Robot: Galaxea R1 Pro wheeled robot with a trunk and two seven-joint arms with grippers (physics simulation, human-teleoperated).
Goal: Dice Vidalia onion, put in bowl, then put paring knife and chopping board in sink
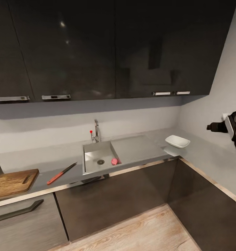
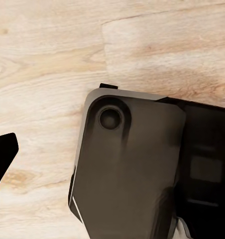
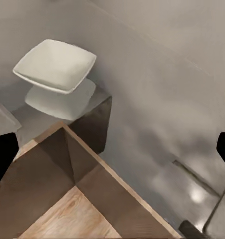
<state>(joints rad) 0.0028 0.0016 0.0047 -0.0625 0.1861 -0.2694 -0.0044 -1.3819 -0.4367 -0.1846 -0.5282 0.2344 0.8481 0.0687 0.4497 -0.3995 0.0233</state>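
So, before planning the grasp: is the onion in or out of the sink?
In: the onion lies inside the sink basin.

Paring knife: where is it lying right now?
In the head view the paring knife lies on the countertop, left of the sink and right of the chopping board, apart from both.

On the worktop sit one chopping board, one paring knife and one white bowl. One sink holds one onion, beside one tap. Four cabinet handles hang above.
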